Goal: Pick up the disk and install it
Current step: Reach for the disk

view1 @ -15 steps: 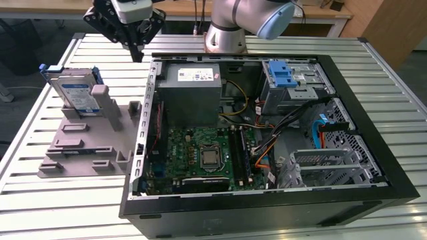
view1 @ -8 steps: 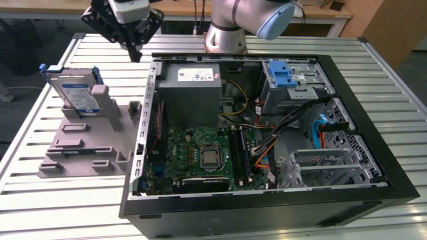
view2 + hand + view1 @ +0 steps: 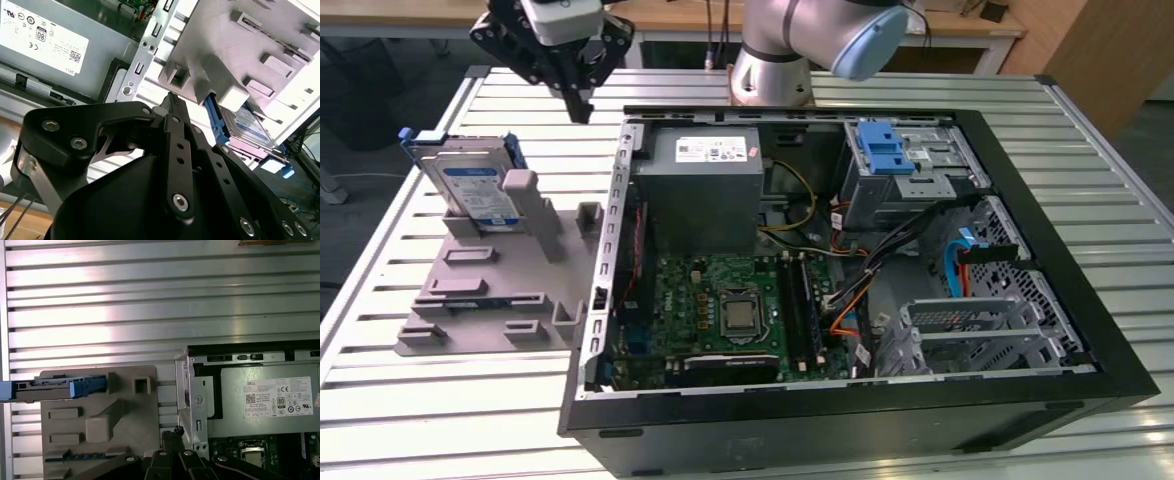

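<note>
the black pincer (image 3: 576, 108) hangs at the exterior view's upper left, above the slatted metal counter (image 3: 400, 400), its fingers pressed together with nothing between them. the flat rectangular silver hard drive (image 3: 470, 185), with a white-and-blue label and a blue rail frame, stands on edge in a slot of the grey plastic holder (image 3: 500, 280) at the exterior view's left, apart from the pincer. the open black computer case (image 3: 1067, 300) lies on the exterior view's right of the holder, with a grey metal power supply box (image 3: 707, 165) inside. in the first wrist view the pincer's tip shows between the holder and the case wall.
</note>
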You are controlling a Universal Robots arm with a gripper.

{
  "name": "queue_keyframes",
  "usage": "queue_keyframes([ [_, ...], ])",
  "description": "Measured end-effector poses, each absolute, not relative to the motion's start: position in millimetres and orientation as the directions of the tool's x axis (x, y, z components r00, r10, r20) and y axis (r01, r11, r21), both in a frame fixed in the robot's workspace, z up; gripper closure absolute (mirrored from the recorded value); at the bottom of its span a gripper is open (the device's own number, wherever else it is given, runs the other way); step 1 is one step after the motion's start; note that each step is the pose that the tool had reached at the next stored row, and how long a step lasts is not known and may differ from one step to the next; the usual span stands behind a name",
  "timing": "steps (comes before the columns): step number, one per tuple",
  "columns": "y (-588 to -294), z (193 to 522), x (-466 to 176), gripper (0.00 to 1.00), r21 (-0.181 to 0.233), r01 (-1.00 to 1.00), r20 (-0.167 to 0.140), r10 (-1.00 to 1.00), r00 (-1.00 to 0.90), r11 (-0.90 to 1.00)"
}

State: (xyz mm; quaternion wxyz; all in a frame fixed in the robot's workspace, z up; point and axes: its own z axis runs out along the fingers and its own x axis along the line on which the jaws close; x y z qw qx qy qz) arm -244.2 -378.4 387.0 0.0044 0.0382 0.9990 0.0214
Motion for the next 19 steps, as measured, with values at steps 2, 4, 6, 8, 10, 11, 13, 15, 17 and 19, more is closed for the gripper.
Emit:
queue_keyframes([
  [2, -378, 387, -247, 0.89, 0.043, 0.076, -0.007, 0.076, -0.997, 0.996],
  [4, -378, 387, -250, 0.89, 0.043, 0.076, -0.007, 0.076, -0.997, 0.996],
  [6, -378, 387, -253, 0.89, 0.043, 0.076, -0.007, 0.076, -0.997, 0.996],
  [8, -377, 386, -256, 0.89, 0.043, 0.076, -0.007, 0.076, -0.997, 0.996],
  [10, -377, 386, -259, 0.89, 0.043, 0.076, -0.007, 0.076, -0.997, 0.996],
  [11, -377, 386, -260, 0.89, 0.043, 0.076, -0.007, 0.076, -0.997, 0.996],
  [13, -377, 386, -263, 0.89, 0.043, 0.076, -0.007, 0.076, -0.997, 0.996],
  [15, -376, 386, -266, 0.89, 0.043, 0.076, -0.007, 0.076, -0.997, 0.996],
  [17, -376, 386, -269, 0.89, 0.043, 0.076, -0.007, 0.076, -0.997, 0.996],
  [19, -376, 385, -272, 0.89, 0.043, 0.076, -0.007, 0.076, -0.997, 0.996],
])
